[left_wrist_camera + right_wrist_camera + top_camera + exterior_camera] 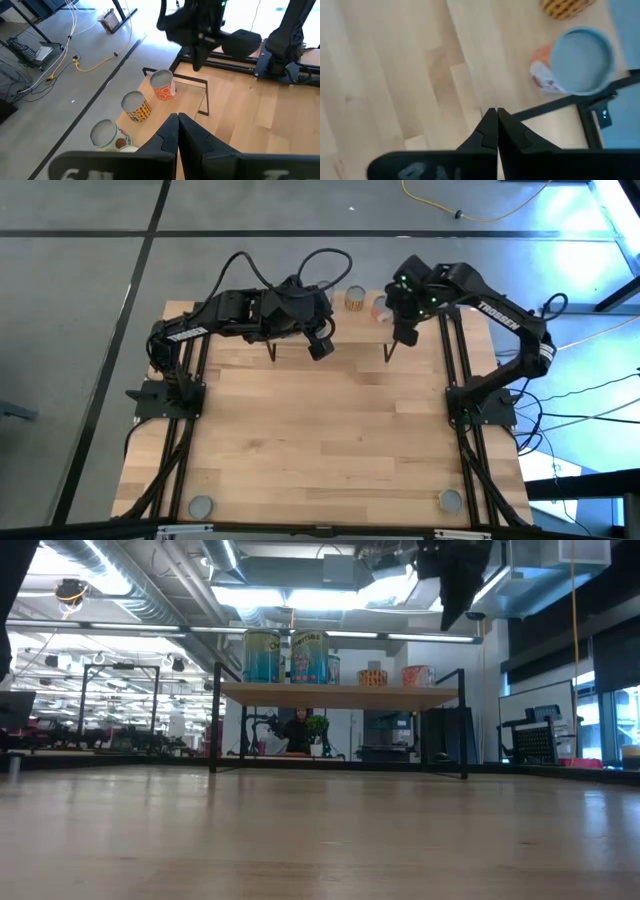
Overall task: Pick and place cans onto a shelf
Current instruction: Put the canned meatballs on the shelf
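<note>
The shelf [340, 695], a light-wood board on thin black legs, stands at the table's far edge. Several cans stand upright on it: a few teal ones [285, 656] at its left, then a yellow-orange one [136, 106] and an orange-and-white one [162, 85] toward its right end. My left gripper [177, 120] hovers shut above the shelf's middle, clear of the cans. My right gripper [496, 116] is shut and points steeply down above the shelf's right end, beside the orange-and-white can [582, 60], touching nothing.
Both arm bases [165, 395] [480, 405] stand at the table's left and right sides. Two grey round discs [201, 505] [450, 500] lie near the table's near edge. Bare wood tabletop [330, 440] spreads between the arms. Cables lie on the floor beyond the far edge.
</note>
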Controlling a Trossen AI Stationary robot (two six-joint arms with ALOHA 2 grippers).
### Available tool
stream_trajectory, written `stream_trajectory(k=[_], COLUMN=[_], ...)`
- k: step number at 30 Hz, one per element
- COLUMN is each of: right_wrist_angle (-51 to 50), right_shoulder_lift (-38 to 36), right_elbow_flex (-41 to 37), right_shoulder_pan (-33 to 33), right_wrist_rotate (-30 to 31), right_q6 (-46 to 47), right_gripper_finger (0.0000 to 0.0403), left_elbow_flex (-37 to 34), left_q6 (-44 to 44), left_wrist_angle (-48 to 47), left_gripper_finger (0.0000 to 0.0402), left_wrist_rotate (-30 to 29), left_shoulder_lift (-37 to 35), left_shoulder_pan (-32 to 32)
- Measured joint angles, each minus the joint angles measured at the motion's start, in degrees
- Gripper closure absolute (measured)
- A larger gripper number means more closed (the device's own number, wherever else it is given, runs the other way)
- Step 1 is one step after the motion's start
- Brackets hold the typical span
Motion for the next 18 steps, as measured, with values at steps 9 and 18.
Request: stream_trajectory(k=[9,18], right_wrist_angle=[11.77,18.72], right_shoulder_lift=[0.25,0.37], right_elbow_flex=[-8.67,-14.69], right_shoulder_pan=[-0.04,-1.93], right_wrist_rotate=[0.92,2.28], right_q6=[-1.59,-1.90], right_gripper_finger=[0.0403,0.0403], left_elbow_flex=[0.00,0.00], left_q6=[0.00,0.00], left_wrist_angle=[-0.26,-0.26], left_gripper_finger=[0.0401,0.0401], left_wrist_rotate=[0.00,0.02], left_shoulder_lift=[0.00,0.00], left_shoulder_pan=[0.22,0.48])
